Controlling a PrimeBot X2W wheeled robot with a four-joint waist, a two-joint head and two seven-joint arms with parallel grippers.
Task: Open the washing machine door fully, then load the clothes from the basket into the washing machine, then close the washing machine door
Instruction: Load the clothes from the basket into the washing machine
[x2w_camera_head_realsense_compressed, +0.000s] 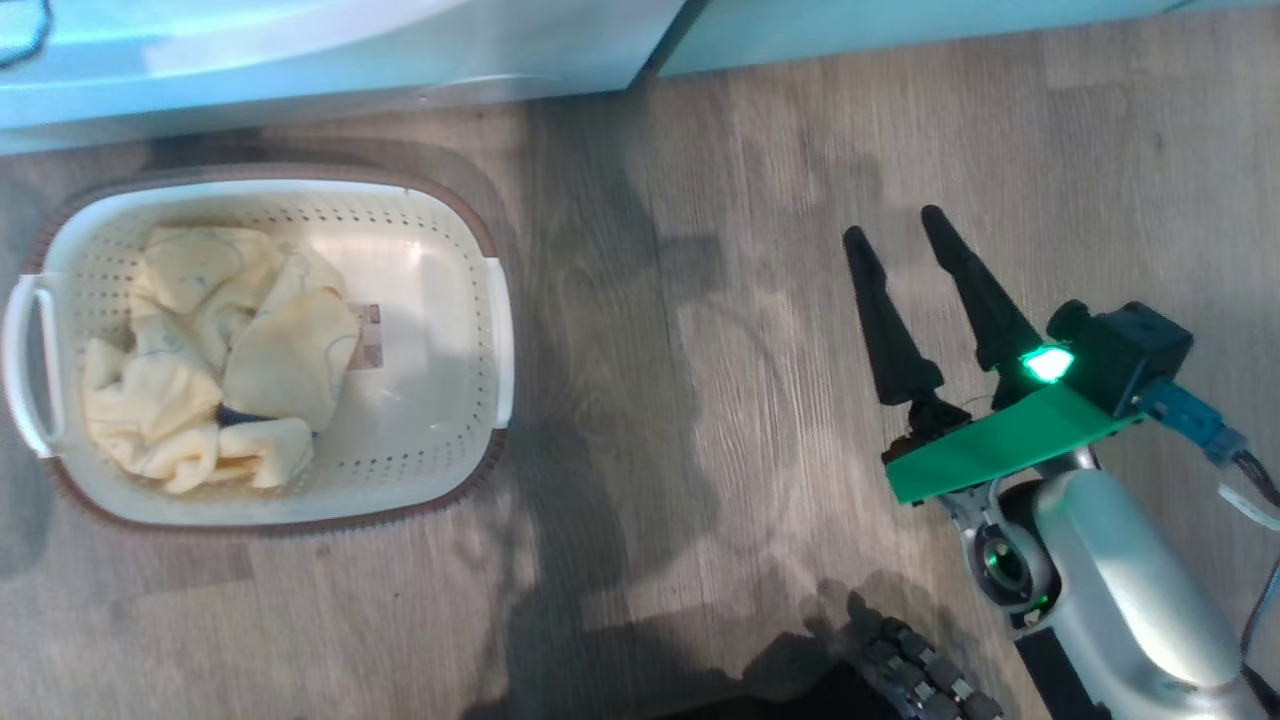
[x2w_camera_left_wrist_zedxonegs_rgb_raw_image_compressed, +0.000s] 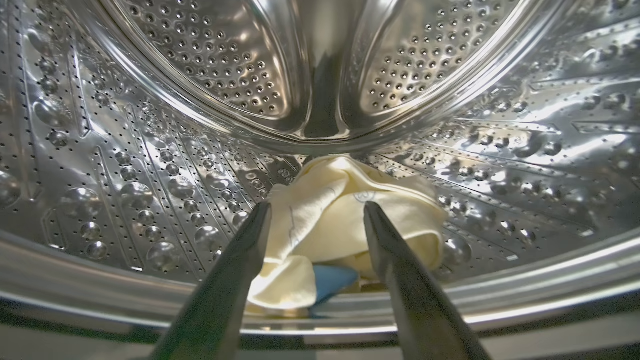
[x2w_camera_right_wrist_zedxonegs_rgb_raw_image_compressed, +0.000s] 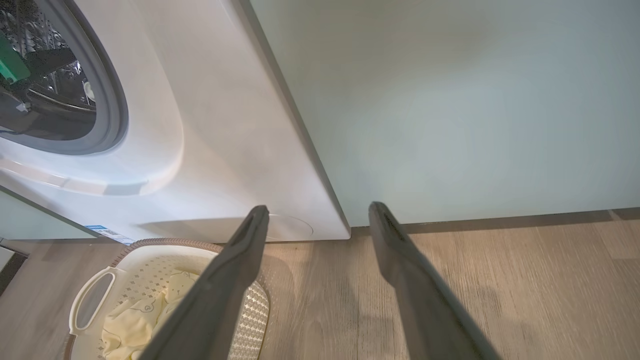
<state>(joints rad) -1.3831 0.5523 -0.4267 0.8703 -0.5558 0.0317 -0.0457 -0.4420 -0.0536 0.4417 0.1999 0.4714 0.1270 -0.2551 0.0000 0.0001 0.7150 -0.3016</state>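
left gripper (x2w_camera_left_wrist_zedxonegs_rgb_raw_image_compressed: 316, 205) is inside the steel drum (x2w_camera_left_wrist_zedxonegs_rgb_raw_image_compressed: 150, 175) of the washing machine (x2w_camera_right_wrist_zedxonegs_rgb_raw_image_compressed: 225, 125), jaws spread wide, nothing pinched; one pale yellow garment (x2w_camera_left_wrist_zedxonegs_rgb_raw_image_compressed: 320, 225) with a blue part lies on the drum floor between its fingers. right gripper (x2w_camera_head_realsense_compressed: 893, 224) hangs over the wooden floor (x2w_camera_head_realsense_compressed: 700, 450), jaws open and empty, well apart from the basket (x2w_camera_head_realsense_compressed: 440, 260). more clothes (x2w_camera_head_realsense_compressed: 230, 360) sit heaped in the basket, just before the machine
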